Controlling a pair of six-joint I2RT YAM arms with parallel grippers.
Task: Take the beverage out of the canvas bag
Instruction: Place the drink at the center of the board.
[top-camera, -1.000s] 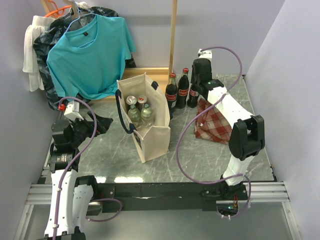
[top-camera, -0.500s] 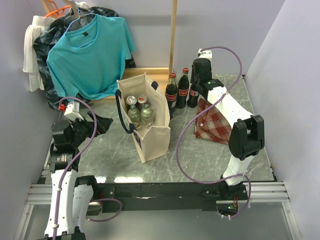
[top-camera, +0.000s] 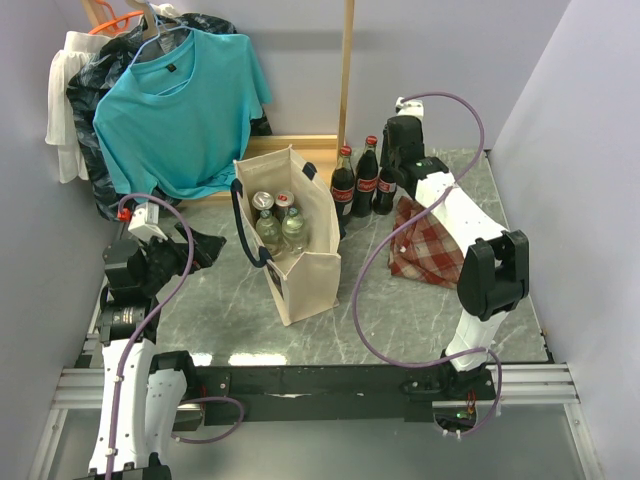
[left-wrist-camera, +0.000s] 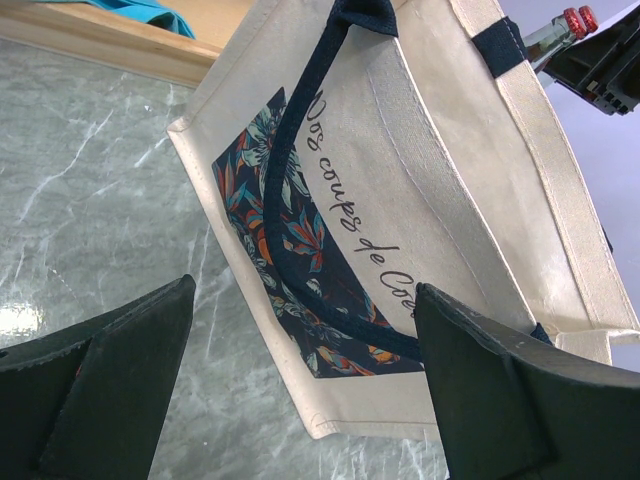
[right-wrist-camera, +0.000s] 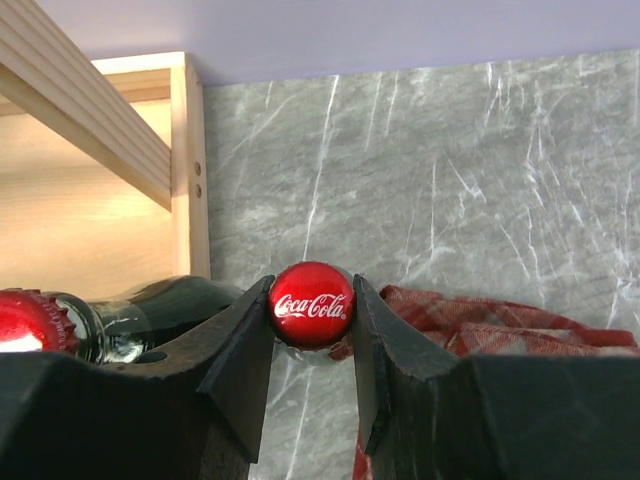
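Note:
The cream canvas bag (top-camera: 303, 262) with navy handles stands open mid-table, with clear capped bottles (top-camera: 270, 225) upright inside. In the left wrist view its printed side (left-wrist-camera: 430, 150) fills the frame. My left gripper (left-wrist-camera: 303, 300) is open and empty, just left of the bag's lower side. My right gripper (right-wrist-camera: 312, 305) is shut on the red cap of a dark cola bottle (right-wrist-camera: 312, 303). This bottle (top-camera: 386, 192) stands at the back right, outside the bag, beside two other cola bottles (top-camera: 343, 185).
A red-and-white plaid cloth bag (top-camera: 430, 245) lies right of the cola bottles, under my right arm. A wooden frame (top-camera: 347, 70) and hanging clothes, including a teal T-shirt (top-camera: 180, 110), stand behind the bag. Walls close in on both sides.

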